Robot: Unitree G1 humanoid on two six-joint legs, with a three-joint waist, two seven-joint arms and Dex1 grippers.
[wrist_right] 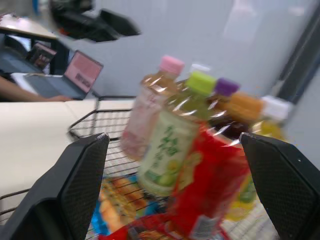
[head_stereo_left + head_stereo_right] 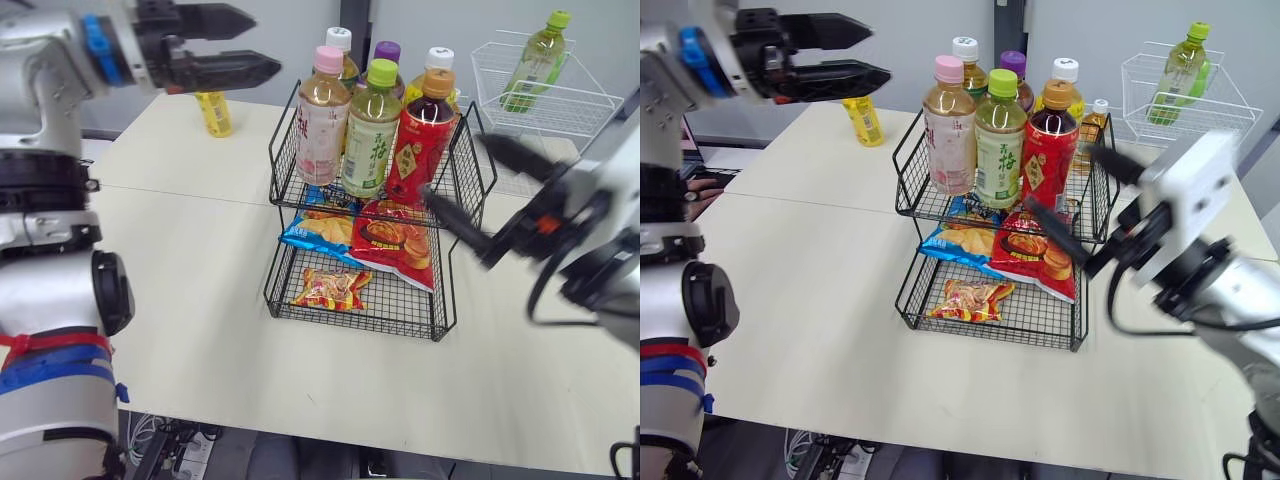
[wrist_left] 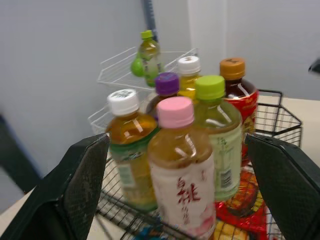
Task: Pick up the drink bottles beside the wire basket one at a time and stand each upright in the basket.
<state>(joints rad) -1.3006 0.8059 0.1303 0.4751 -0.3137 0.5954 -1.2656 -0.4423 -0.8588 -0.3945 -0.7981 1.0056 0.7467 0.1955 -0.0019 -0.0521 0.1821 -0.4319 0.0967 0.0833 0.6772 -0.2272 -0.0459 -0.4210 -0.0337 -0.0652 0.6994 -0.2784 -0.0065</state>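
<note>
A black two-tier wire basket (image 2: 283,150) stands mid-table. Several bottles stand upright in its top tier, among them a pink-capped one (image 2: 322,115), a green-capped one (image 2: 373,130) and a red-labelled one (image 2: 423,140). A yellow bottle (image 2: 213,112) stands on the table at the back left. A small amber bottle (image 2: 1097,120) stands behind the red-labelled one. My left gripper (image 2: 265,43) is open, raised high left of the basket, nothing in it. My right gripper (image 2: 455,166) is open at the basket's right side, close to the red-labelled bottle, holding nothing.
Snack bags (image 2: 375,240) lie in the basket's lower tiers. A white wire basket (image 2: 545,100) at the back right holds a green bottle (image 2: 535,62). A laptop (image 1: 80,75) and a person's arm (image 1: 20,92) are past the table's left edge. Bare tabletop (image 2: 180,300) spreads front left.
</note>
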